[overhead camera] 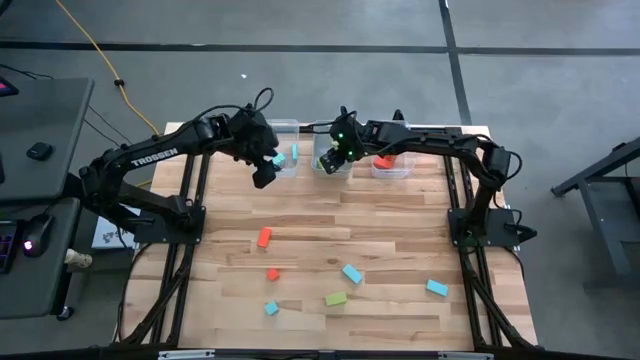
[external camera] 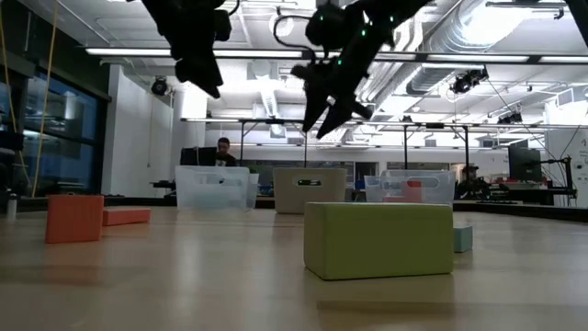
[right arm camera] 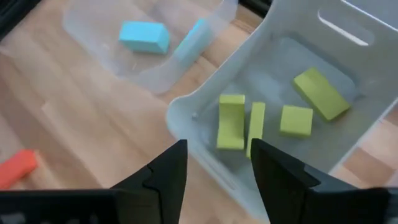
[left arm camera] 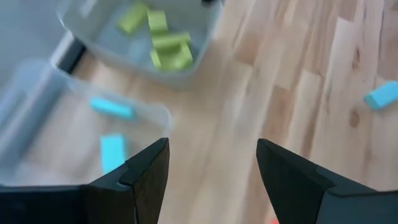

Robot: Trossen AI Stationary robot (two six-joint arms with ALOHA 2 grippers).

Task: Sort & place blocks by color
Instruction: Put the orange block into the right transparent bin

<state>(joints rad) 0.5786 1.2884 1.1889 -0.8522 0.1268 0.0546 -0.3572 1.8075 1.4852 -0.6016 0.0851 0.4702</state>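
Both grippers are held open and empty above the far edge of the table: the left gripper (overhead camera: 266,172) beside the bin with light blue blocks (overhead camera: 281,158), the right gripper (overhead camera: 333,158) over the bin with lime green blocks (right arm camera: 267,118). Six blocks (overhead camera: 264,236) are seen scattered on the wooden table (overhead camera: 400,230).

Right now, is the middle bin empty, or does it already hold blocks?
Not empty: the middle bin holds four lime green blocks, all lying inside its walls.
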